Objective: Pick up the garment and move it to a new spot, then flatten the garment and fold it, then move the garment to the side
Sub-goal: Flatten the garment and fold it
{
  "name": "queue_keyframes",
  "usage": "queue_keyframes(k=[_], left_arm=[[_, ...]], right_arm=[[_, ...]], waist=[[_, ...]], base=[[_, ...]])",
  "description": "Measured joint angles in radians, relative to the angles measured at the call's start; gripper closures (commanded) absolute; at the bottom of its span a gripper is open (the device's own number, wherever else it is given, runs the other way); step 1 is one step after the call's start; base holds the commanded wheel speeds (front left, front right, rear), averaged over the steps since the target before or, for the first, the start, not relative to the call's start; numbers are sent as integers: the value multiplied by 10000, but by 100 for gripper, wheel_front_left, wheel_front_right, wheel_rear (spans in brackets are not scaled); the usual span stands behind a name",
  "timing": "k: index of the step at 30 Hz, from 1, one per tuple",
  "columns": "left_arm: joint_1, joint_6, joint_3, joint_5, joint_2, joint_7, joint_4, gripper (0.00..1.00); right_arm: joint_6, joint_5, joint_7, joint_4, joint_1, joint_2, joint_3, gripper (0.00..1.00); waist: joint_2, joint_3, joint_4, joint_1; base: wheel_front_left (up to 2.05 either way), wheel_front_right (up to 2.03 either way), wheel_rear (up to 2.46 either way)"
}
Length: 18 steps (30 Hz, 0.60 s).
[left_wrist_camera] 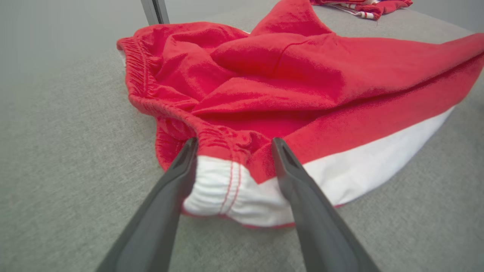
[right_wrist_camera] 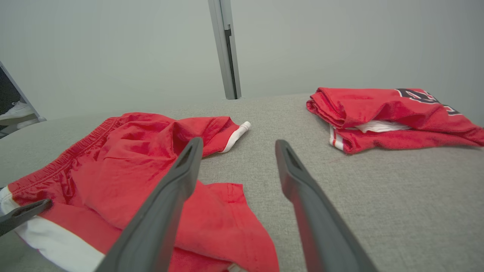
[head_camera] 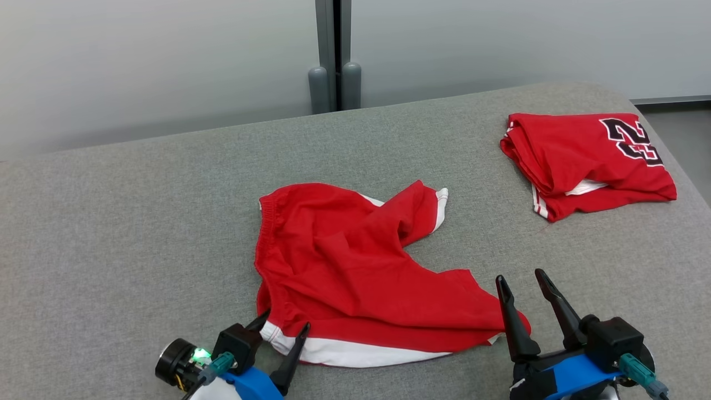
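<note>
The garment is a pair of red shorts with a white band, lying crumpled in the middle of the grey cushioned surface. My left gripper is open at its near left corner. In the left wrist view, the two fingers of this gripper straddle the white and red waistband corner of the garment without pinching it. My right gripper is open beside the garment's near right hem. In the right wrist view, its left finger hangs over the red cloth and the right finger over bare surface.
A folded red jersey with black number print lies at the far right, near the surface's right edge. A grey post stands behind the surface against the pale wall. A shoe shows at the far left of the right wrist view.
</note>
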<state>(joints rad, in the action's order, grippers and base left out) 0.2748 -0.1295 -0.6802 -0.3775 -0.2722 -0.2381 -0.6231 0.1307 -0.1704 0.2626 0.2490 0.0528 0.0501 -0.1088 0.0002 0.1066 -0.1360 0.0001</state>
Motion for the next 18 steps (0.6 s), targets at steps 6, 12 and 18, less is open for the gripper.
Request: queue_keyframes(k=[6, 12, 18], left_arm=[[0, -2, -671, -564, -94, 136, -349, 68], [41, 2, -587, -1091, -38, -29, -405, 100], [-91, 263, -2, -1333, -25, -205, 44, 100]], right_arm=[[0, -38, 0, 10, -1, 0, 50, 0], [0, -71, 0, -19, -62, 0, 184, 0], [0, -84, 0, 33, -141, 0, 265, 0]], waist=[[0, 19, -30, 0], [0, -36, 131, 0], [0, -115, 655, 0]], base=[[0, 0, 0], [0, 0, 0], [0, 0, 0]])
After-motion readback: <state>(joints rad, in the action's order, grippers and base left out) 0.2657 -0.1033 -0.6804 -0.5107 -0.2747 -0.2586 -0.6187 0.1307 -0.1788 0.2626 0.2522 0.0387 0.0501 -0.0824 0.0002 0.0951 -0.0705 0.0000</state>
